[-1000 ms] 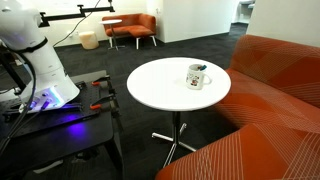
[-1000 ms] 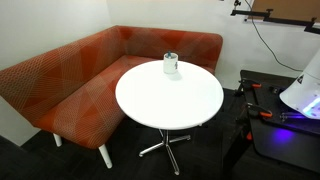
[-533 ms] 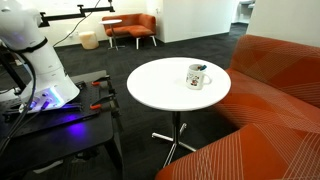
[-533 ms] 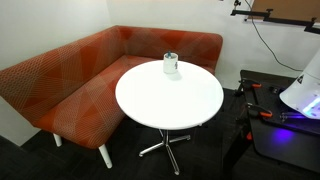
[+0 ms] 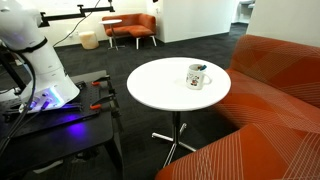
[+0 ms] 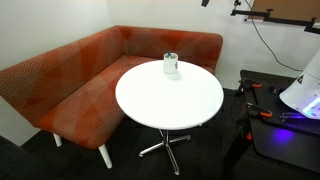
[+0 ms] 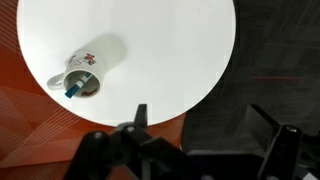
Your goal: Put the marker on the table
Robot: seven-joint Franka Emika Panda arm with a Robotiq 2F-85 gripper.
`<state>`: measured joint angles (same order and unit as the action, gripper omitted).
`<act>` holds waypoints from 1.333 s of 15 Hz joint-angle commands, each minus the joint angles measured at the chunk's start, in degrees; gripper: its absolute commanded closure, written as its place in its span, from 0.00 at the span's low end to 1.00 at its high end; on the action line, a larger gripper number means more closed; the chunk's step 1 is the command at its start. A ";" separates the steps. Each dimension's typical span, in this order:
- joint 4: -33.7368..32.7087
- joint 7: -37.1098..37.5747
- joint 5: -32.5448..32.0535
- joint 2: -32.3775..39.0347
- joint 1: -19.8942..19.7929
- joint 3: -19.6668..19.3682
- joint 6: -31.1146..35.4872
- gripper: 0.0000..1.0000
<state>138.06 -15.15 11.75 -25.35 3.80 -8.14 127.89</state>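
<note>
The marker (image 7: 72,90) is seen standing in the mug (image 7: 88,70) on the table (image 7: 170,50), viewed with much of its length showing, so its long axis is judged leaning. The gripper (image 7: 203,125) is spread wide and empty, high above the table. In the wrist view the marker lies well apart, up and left.

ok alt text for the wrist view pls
Looking down on a round white table, where a white mug holding a teal marker sits near the left edge. The robot's open hand frames the bottom, with orange sofa at lower left.
</note>
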 commanded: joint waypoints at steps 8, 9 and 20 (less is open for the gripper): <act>4.95 25.97 -16.73 7.39 -11.73 10.79 34.41 0.00; 4.92 29.72 -19.80 7.94 -14.14 12.26 36.14 0.00; -1.19 78.32 -53.91 11.34 -42.92 33.06 39.42 0.00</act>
<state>140.39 52.02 -35.47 -15.65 -32.19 19.26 166.55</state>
